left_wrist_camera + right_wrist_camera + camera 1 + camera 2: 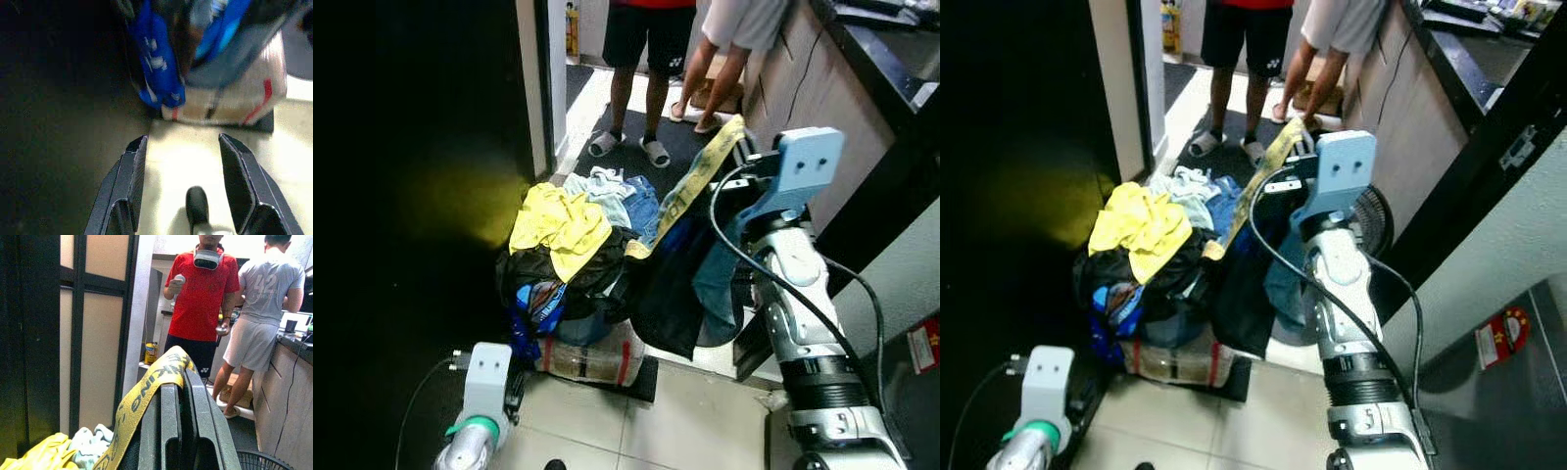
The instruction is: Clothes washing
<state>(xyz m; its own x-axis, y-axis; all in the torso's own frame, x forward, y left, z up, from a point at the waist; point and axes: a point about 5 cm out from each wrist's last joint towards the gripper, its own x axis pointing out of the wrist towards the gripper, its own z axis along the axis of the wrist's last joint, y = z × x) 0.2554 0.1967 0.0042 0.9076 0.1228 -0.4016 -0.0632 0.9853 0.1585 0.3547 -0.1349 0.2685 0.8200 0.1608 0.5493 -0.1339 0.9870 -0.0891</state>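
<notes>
- Two people [651, 39] stand behind the laundry pile [573, 274].
- Right claw [736, 147] pinches the yellow strap [700, 176] above the pile.
- Left claw [183, 191], spread, hangs beside the pile.

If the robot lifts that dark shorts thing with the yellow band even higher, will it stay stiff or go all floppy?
Probably floppy: the dark garment already hangs limp from the right gripper, which pinches its yellow band. It looks light, as thin cloth. It may snag, since its lower folds touch the clothes pile.
</notes>
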